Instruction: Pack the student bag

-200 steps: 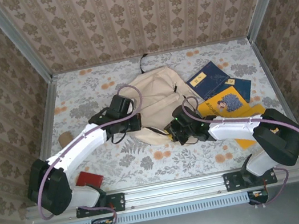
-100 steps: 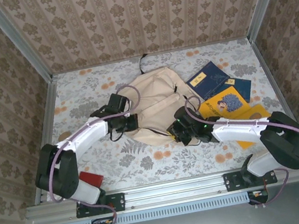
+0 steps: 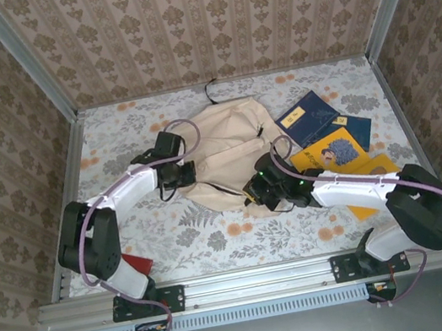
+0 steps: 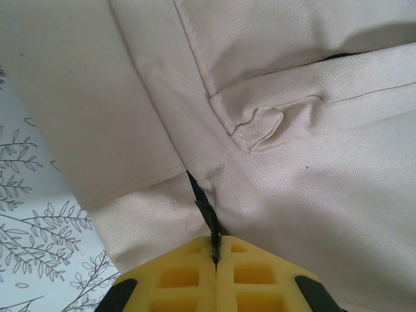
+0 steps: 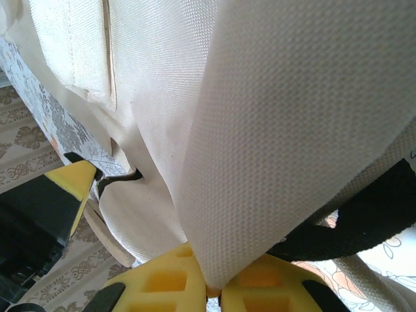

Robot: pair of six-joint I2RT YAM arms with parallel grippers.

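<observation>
left pincer (image 4: 215, 260) clamped on bag (image 3: 230, 142), seemingly its zipper | right pincer (image 5: 213, 290) pinching bag fold | books (image 3: 334, 150) beside right pincer, titles unreadable

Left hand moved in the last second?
Yes. The left hand, shut on the bag, shifted slightly left and toward the far wall, closer to the table's left rail.
</observation>
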